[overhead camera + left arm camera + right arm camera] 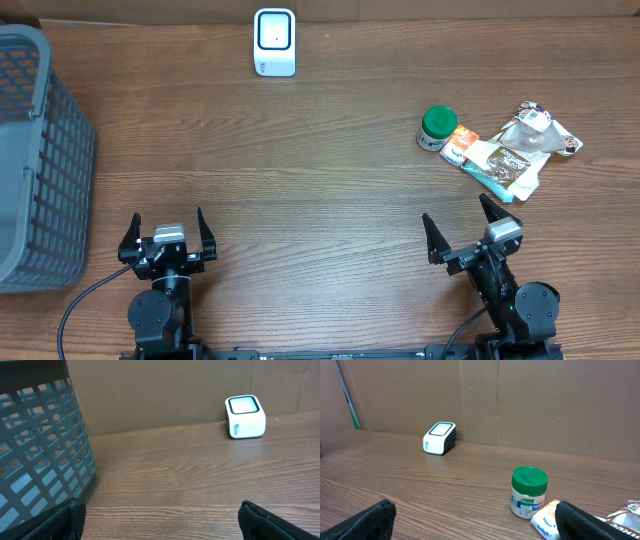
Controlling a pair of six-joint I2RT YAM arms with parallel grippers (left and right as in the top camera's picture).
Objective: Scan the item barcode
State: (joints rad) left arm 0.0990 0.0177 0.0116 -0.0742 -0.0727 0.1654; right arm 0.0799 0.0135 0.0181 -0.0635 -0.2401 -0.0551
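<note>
The left gripper and right gripper rest at the bottom of the overhead frame, jaws spread wide and empty. The green-lidded jar stands at centre right, touching a heap of snack packets, and the scanner waits at top centre. A reach for the jar could snag a packet or tip the round jar over, and the scan may fail if its label ends up facing away from the scanner window (where the barcode sits cannot be told).
</note>
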